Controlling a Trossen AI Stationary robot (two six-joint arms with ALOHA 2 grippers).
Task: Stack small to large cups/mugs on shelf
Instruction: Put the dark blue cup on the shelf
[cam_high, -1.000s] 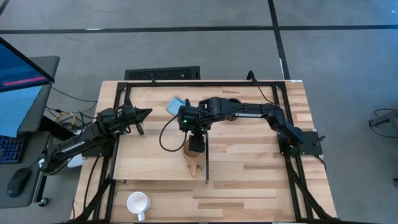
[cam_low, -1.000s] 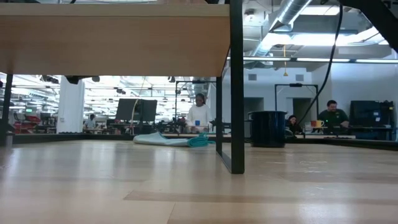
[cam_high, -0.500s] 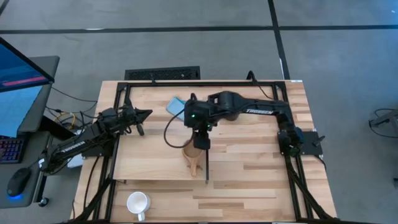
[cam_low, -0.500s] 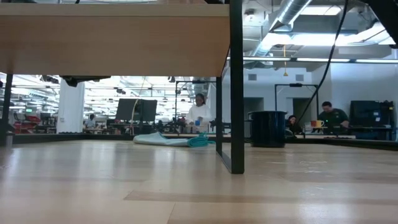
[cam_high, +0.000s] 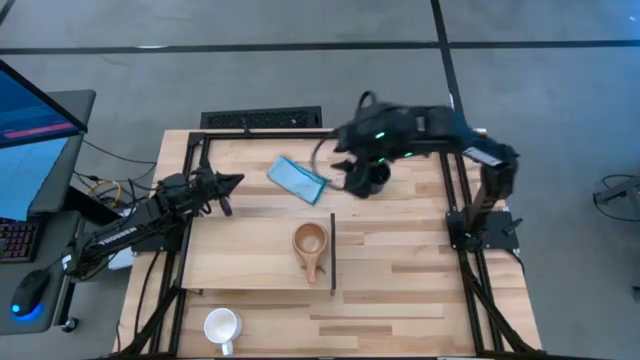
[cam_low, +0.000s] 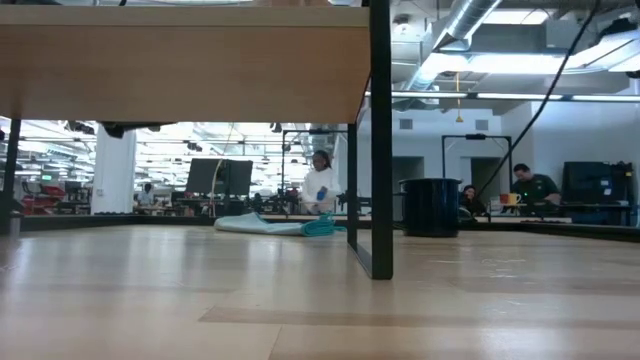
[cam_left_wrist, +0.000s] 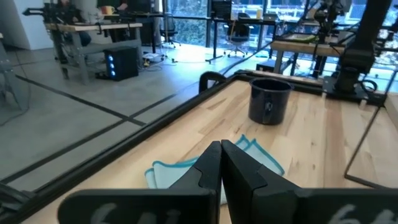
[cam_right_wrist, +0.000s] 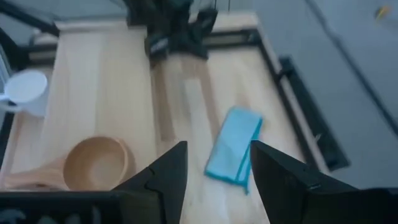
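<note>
The tan wooden cup (cam_high: 310, 243) stands upright on the pale shelf board (cam_high: 240, 260), beside its dark edge strip, with its handle toward the near edge; it also shows in the right wrist view (cam_right_wrist: 96, 163). The black mug (cam_left_wrist: 269, 99) stands upright on the tabletop at the far right. The white mug (cam_high: 221, 325) stands near the table's front left. My right gripper (cam_right_wrist: 217, 149) is open and empty, raised high over the far right of the table (cam_high: 352, 168). My left gripper (cam_left_wrist: 219, 146) is shut and empty at the far left (cam_high: 235, 181).
A folded blue cloth (cam_high: 298, 178) lies on the tabletop between the two grippers, at the far side. In the low view the shelf (cam_low: 180, 60) is raised on a dark leg (cam_low: 381, 150). A black frame (cam_high: 195, 150) runs around the table. People sit in the room behind.
My right gripper has risen from just over the wooden cup and swung toward the table's far right corner. The wooden cup stays where it was on the shelf.
</note>
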